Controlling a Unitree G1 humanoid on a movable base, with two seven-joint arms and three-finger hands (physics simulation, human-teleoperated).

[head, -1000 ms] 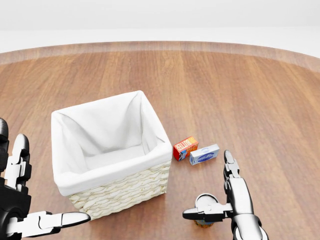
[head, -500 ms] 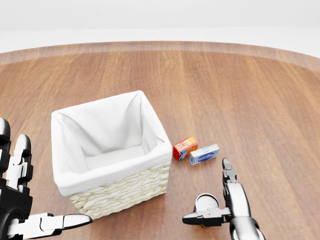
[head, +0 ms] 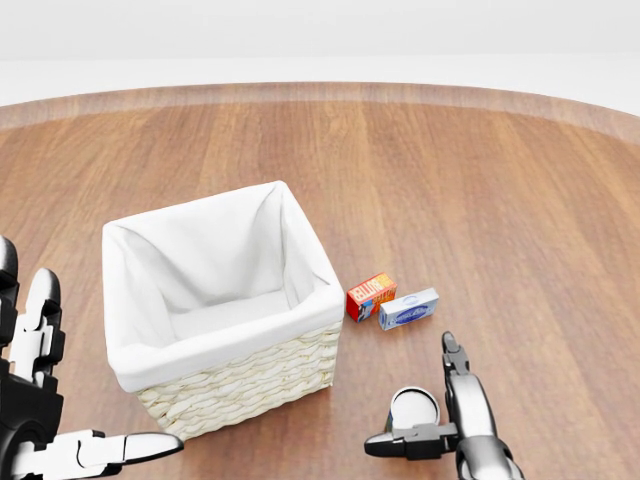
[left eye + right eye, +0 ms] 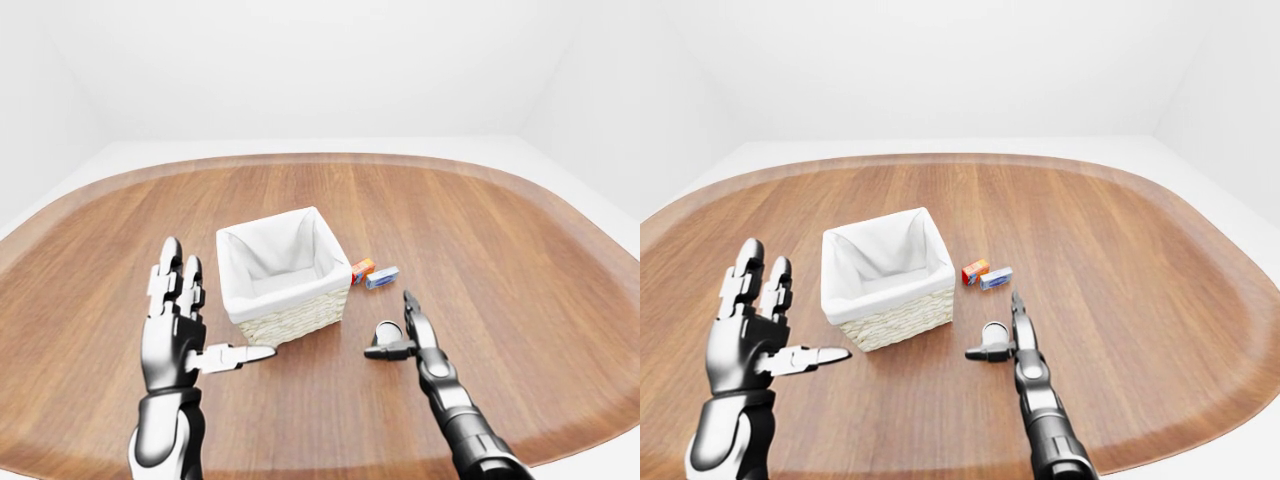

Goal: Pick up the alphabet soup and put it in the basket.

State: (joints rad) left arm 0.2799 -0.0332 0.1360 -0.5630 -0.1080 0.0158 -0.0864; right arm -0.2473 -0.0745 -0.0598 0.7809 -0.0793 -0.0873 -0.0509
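While white walls surround the wooden table (image 4: 520, 250), both hands (left (image 4: 180, 335), right (image 3: 440, 420)) stay open-fingered.

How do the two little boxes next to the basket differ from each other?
The red and orange box lies nearest the basket; the blue and white box lies on its far side, further right in the head view. The blue and white box looks longer and flatter, the red one stubbier. Both lie flat on the wooden table, side by side, with neither hand on them.
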